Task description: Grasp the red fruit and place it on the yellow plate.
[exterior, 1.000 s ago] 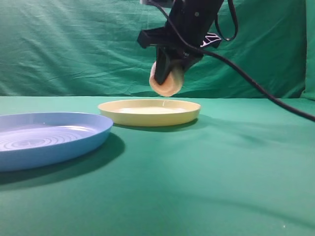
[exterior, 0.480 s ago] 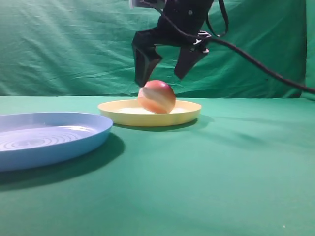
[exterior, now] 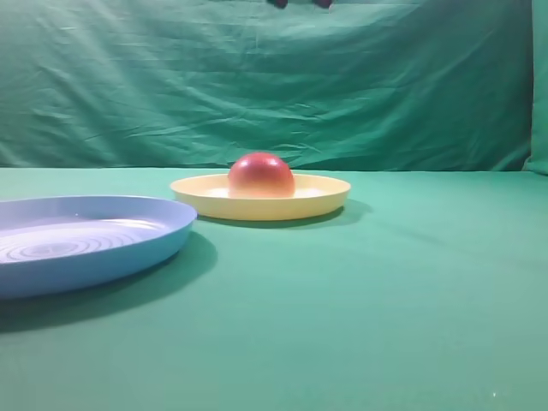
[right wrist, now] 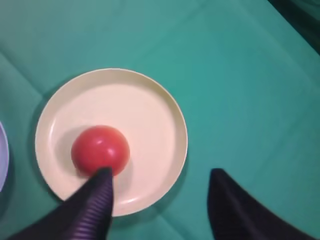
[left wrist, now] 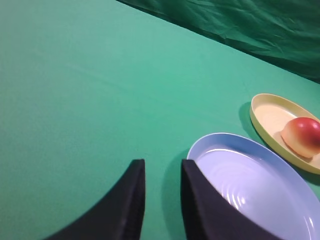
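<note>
With red fruit (right wrist: 100, 150) sitting dome-up inside yellow plate (right wrist: 150, 120) toward its blue-plate (exterior: 103, 248) side, placement looks done; right tool (right wrist: 159, 200) spread and empty above, left tool (left wrist: 161, 200) near-pressed, idle.

On my feed the fruit (exterior: 260, 175) is deep red over its dome, fading through orange to pale yellow-green at the base; from the right wrist camera it reads plain bright red with a small sheen. The plate (exterior: 321, 197) under it is a pale, creamy yellow all over. The other plate (exterior: 128, 244) is light blue, with fine concentric rings in its floor. The table cloth (exterior: 385, 300) and the creased backdrop (exterior: 171, 86) are both green. The finger pads I see are black.
</note>
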